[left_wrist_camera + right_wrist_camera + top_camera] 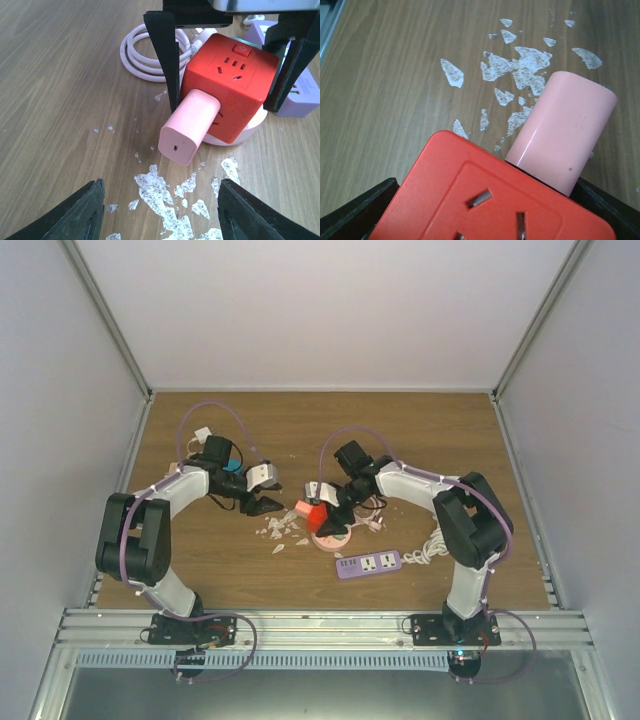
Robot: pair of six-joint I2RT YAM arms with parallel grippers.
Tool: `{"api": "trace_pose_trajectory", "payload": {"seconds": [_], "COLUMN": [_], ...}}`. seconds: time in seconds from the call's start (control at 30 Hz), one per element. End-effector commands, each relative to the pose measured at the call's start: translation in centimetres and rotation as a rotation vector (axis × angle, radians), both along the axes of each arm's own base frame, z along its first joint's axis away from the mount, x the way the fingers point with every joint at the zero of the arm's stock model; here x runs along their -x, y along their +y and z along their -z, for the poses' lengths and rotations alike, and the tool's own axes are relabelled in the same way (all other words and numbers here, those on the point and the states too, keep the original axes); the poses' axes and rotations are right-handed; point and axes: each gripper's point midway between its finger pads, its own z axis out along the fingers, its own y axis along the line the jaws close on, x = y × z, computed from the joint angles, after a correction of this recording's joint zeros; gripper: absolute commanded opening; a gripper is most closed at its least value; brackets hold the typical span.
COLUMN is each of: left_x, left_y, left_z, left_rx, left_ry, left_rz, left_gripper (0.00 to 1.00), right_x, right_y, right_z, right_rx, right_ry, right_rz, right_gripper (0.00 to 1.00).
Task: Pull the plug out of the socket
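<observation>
Gripping a red cube socket [235, 92] by two opposite sides, the right gripper [227, 60] pins it on a pale round base [331, 537] near the tabletop's center. A pink plug [189, 126] remains seated in the cube's side, jutting toward seven o'clock in the left wrist view. The left gripper [160, 210] hovers just short of the plug, fingers spread and empty. White flakes [520, 70] litter the wooden table [420, 430]; a purple power strip [368, 564] lies at five o'clock of the cube.

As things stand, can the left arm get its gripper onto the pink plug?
Probably yes. The left gripper is open and faces the pink plug end-on, with only bare wood and white flecks between them. The right gripper straddles the red socket cube, not the plug.
</observation>
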Motion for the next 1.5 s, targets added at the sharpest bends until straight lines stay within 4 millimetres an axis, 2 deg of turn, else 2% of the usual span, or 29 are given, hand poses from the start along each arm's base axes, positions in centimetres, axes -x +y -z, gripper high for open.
{"api": "trace_pose_trajectory", "payload": {"seconds": [0.0,0.27,0.53,0.67,0.73,0.9,1.03,1.17,1.37,1.47], "left_x": [0.7,3.0,3.1,3.9,4.1,4.7,4.2,3.6,3.8,3.5], "left_y": [-1.0,-3.0,-5.0,-5.3,-5.3,-4.9,-4.1,-3.0,-1.4,-0.9], "left_z": [-0.4,1.0,2.5,2.9,2.7,2.8,3.1,2.6,3.4,3.1], "left_rx": [0.042,0.028,-0.013,-0.018,-0.011,-0.011,-0.041,-0.029,-0.091,-0.09], "left_ry": [-0.126,-0.245,-0.24,-0.241,-0.247,-0.288,-0.294,-0.273,-0.297,-0.297], "left_rz": [0.094,0.206,0.266,0.29,0.286,0.284,0.273,0.254,0.242,0.231], "left_gripper": [0.62,0.59,0.57,0.53,0.45,0.24,0.16,0.13,0.1,0.1], "right_x": [1.0,1.3,2.5,2.4,2.5,2.8,3.2,3.3,3.6,3.6], "right_y": [0.6,0.3,0.5,0.6,0.7,0.6,0.3,0.1,-0.3,-0.4], "right_z": [-2.6,-1.8,-1.2,-1.2,-1.3,-0.9,-0.6,-0.2,0.4,0.6], "right_rx": [-0.104,-0.085,-0.083,-0.085,-0.09,-0.082,-0.063,-0.046,-0.019,-0.01], "right_ry": [-0.056,-0.106,-0.111,-0.114,-0.111,-0.1,-0.089,-0.078,-0.056,-0.05], "right_rz": [-0.102,-0.117,-0.15,-0.148,-0.15,-0.161,-0.176,-0.179,-0.184,-0.183], "right_gripper": [0.4,0.35,0.33,0.34,0.33,0.31,0.27,0.23,0.2,0.19]}}
